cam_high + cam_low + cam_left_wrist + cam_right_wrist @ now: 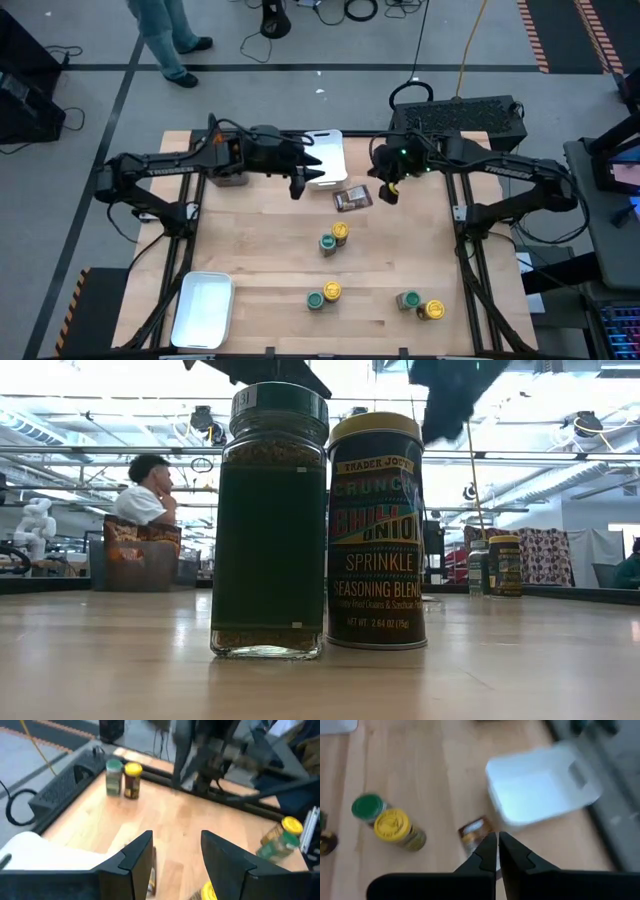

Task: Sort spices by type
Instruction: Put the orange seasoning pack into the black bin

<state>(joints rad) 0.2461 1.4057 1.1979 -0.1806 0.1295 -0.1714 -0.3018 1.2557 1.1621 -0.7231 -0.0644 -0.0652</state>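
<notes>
Four pairs of spice jars stand upright on the wooden table, each a green-lidded jar beside a yellow-lidded one: a middle pair [334,238], a near pair [323,295], a near-right pair [420,306] and a far-right pair. An orange-brown packet [352,199] lies flat towards the far side. My left gripper [300,178] is open and hovers by the far white tray [330,150], left of the packet. In its wrist view the fingers [175,855] stand apart over bare wood. My right gripper [390,190] is shut [497,847] and hovers just right of the packet [474,831], touching nothing.
A second white tray [203,308] sits at the near-left corner. A dark box [460,115] stands at the far-right corner behind my right arm. Bare wood lies between the packet and the middle jar pair. A person's legs [165,35] show beyond the far edge.
</notes>
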